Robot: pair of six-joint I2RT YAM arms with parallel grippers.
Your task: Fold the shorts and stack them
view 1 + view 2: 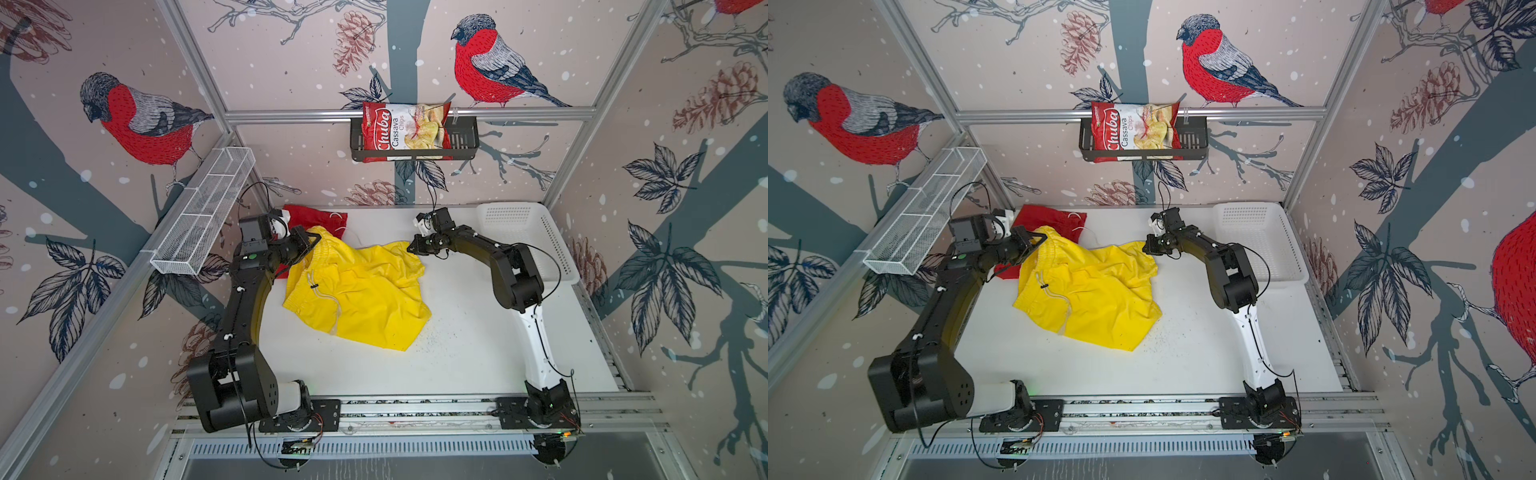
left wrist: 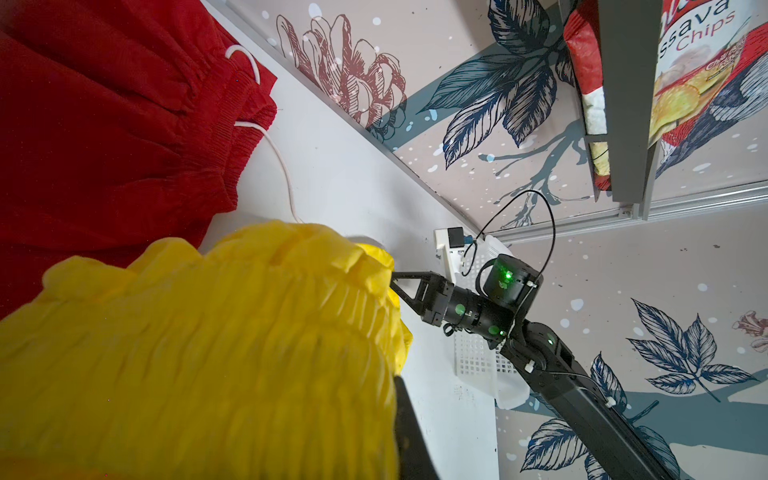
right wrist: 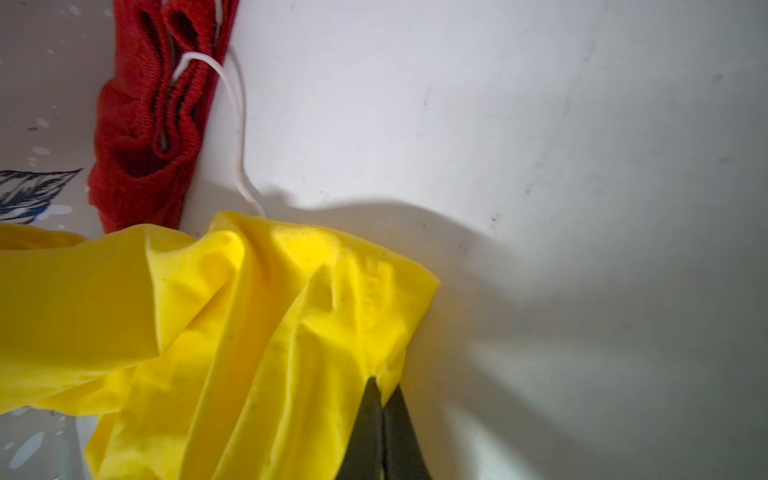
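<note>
**A:** How does the right pincer (image 3: pixel 384 388) stand?

**B:** Nearly closed, nipping a hem corner of the yellow shorts (image 1: pixel 361 291); the left pincer (image 1: pixel 311 242) is clamped on the gathered waistband at the far end.

**A:** Why both ends?

**B:** To draw the cloth taut and flat before a fold, I judge; the middle lies rumpled on the worktop (image 1: pixel 457 353).

**A:** And the red shorts (image 1: pixel 316 218)?

**B:** Folded flat at the back, partly under the yellow waistband; probably waiting to be stacked with the yellow pair; the white basket (image 1: pixel 523 237) sits well apart.
</note>
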